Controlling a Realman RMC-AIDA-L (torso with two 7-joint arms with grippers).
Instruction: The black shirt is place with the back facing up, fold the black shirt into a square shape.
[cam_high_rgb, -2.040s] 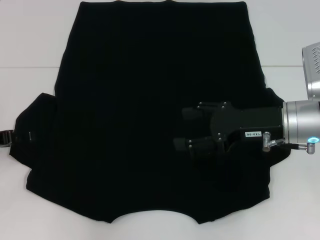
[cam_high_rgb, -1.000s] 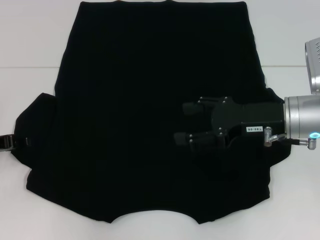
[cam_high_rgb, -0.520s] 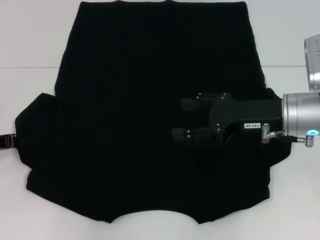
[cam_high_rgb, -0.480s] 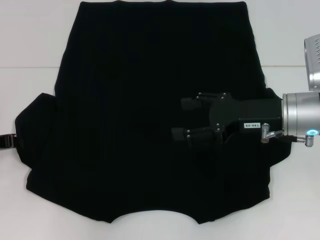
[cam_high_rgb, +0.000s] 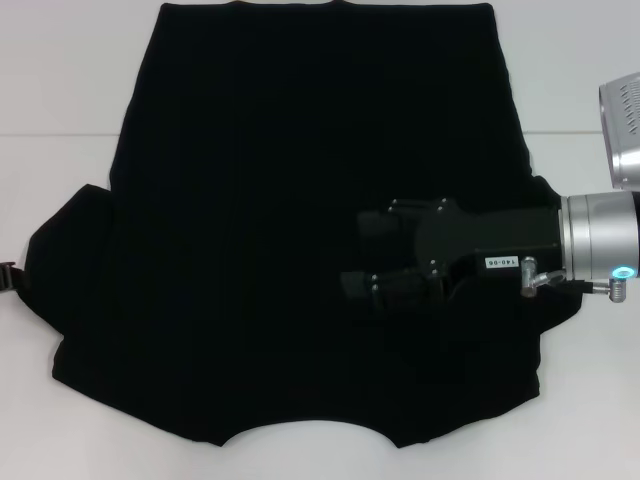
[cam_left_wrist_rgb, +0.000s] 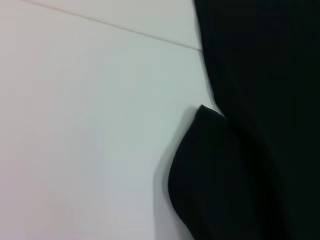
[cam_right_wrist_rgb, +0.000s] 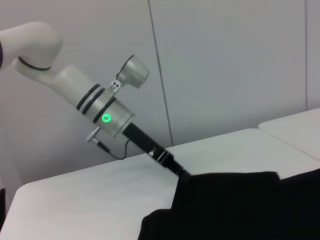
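Left gripper (cam_high_rgb: 8, 277) mostly off-frame (fingers unseen); black shirt (cam_high_rgb: 300, 200) collar cropped.

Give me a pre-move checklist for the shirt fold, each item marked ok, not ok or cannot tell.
1. Black shirt lies flat on the table: ok.
2. No fold made yet, both sleeves out: ok.
3. Right gripper over the shirt's right half, fingers apart: ok.
4. Right gripper touching the cloth: cannot tell.
5. Left gripper at the left sleeve's edge: ok; its grip: cannot tell.
6. Lettering hidden, back up: ok.
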